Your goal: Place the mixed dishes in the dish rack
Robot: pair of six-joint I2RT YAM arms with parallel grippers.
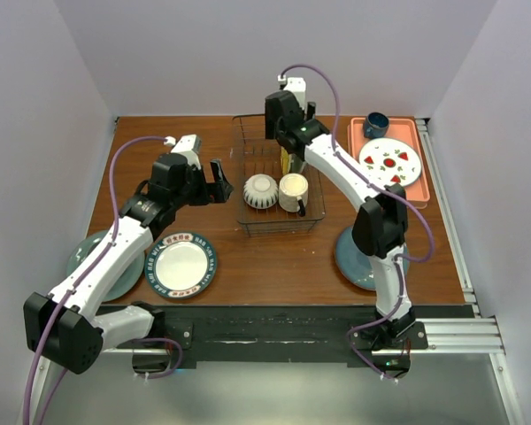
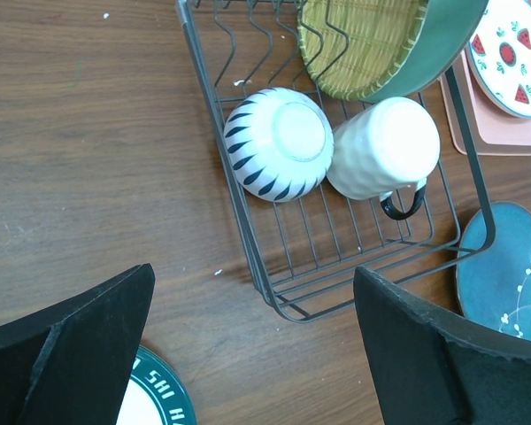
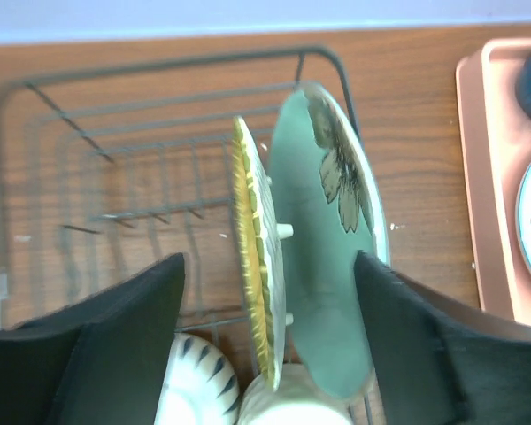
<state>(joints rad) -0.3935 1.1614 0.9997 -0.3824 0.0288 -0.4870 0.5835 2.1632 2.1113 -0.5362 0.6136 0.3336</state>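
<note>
The dark wire dish rack (image 1: 248, 223) holds an upturned striped bowl (image 1: 260, 190) and an upturned cream mug (image 1: 293, 192) with a dark handle. In the right wrist view a pale green flower-marked plate (image 3: 332, 230) and a yellow ribbed dish (image 3: 255, 257) stand upright in the rack (image 3: 150, 106). My right gripper (image 3: 270, 266) is open, its fingers either side of both. My left gripper (image 2: 254, 273) is open and empty above the table, left of the rack's near corner (image 2: 292, 305). The white plate with a dark-blue patterned rim (image 1: 180, 264) lies flat at the front left.
A teal plate (image 1: 93, 266) lies under the left arm. A blue plate (image 1: 363, 261) sits behind the right arm. A pink tray (image 1: 414, 190) at the back right holds a fruit-marked plate (image 1: 390, 162) and a dark blue cup (image 1: 376, 124).
</note>
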